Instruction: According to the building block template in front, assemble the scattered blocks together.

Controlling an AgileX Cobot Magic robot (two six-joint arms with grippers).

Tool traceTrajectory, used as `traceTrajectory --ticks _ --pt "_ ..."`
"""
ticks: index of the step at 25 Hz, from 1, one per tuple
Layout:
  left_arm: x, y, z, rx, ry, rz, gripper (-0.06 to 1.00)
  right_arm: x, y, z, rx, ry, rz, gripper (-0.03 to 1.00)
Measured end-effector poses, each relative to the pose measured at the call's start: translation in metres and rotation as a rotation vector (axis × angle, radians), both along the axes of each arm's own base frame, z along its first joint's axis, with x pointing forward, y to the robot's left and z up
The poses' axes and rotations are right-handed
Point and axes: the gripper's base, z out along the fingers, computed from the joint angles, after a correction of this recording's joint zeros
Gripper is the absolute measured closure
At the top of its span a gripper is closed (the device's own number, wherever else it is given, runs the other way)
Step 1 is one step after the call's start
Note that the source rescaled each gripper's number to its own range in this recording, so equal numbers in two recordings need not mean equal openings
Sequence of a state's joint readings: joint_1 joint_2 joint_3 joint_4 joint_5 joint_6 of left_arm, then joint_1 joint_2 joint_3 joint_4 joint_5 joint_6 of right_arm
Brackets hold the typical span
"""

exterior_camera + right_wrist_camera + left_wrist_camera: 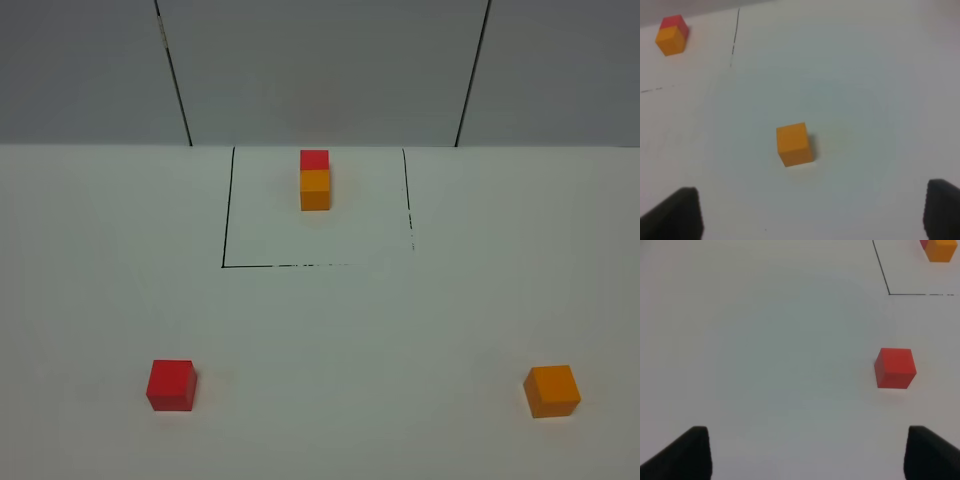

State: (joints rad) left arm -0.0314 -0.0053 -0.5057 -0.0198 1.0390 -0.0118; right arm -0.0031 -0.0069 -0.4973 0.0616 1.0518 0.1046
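The template (315, 180) lies with its long axis front to back, red end farthest from the high camera. Well nearer than it, the red cube (171, 385) sits left and the orange cube (552, 390) right. I read the left gripper (807, 455) and right gripper (812, 215) as both spread and empty.

The template (315, 180) stands alone inside the black outline (228, 210), with the back wall (320, 70) close behind it. Well in front of the template, the red cube (171, 385) sits to the left and the orange cube (552, 390) to the right. Each has bare table (320, 330) on every side. A wide open lane runs between them to the template.
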Motion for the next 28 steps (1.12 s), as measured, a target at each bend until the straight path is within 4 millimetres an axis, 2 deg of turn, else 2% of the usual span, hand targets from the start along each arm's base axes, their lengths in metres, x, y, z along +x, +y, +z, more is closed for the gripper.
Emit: traceTrajectory --ticks 28 --pt "0.0000 0.0000 0.0000 0.000 0.000 0.000 0.28 0.0000 0.0000 0.0000 0.000 0.000 0.000 0.18"
